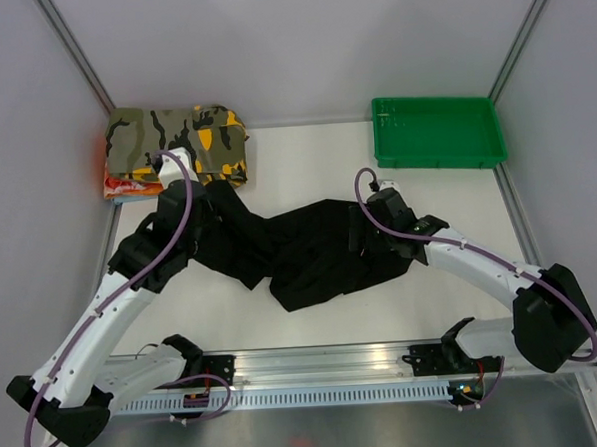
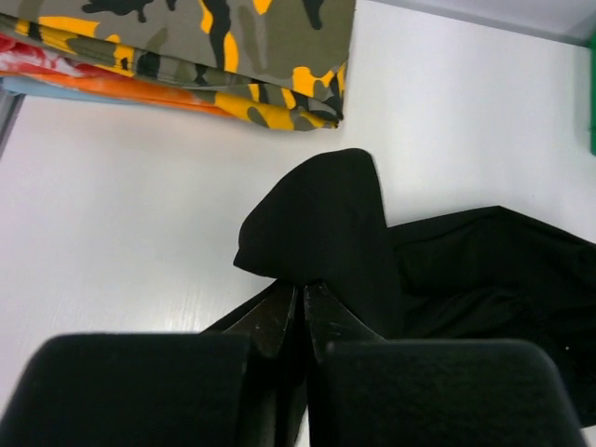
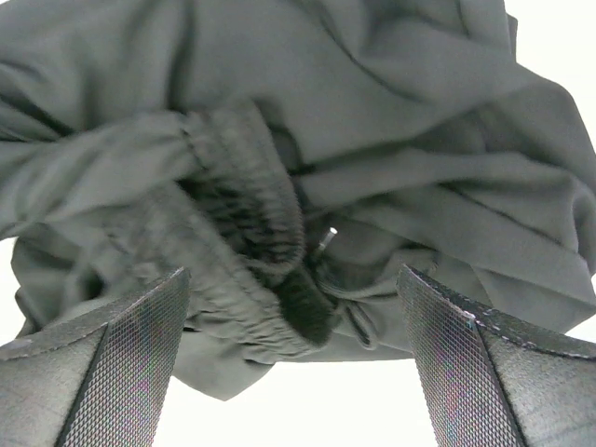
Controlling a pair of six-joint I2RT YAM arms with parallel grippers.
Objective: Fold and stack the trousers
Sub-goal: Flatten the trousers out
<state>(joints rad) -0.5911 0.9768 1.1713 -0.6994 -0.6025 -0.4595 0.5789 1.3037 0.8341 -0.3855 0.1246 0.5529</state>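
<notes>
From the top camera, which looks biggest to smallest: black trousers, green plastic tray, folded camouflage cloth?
1. Crumpled black fabric trousers: largest.
2. Folded olive, black and orange camouflage garment and rectangular green plastic tray: look about alike, too close to rank.

A white table (image 1: 306,168) carries crumpled black soft-fabric trousers (image 1: 310,255) at centre, a folded camouflage-topped cloth stack (image 1: 179,140) far left, and a green plastic tray (image 1: 434,131) far right.
</notes>
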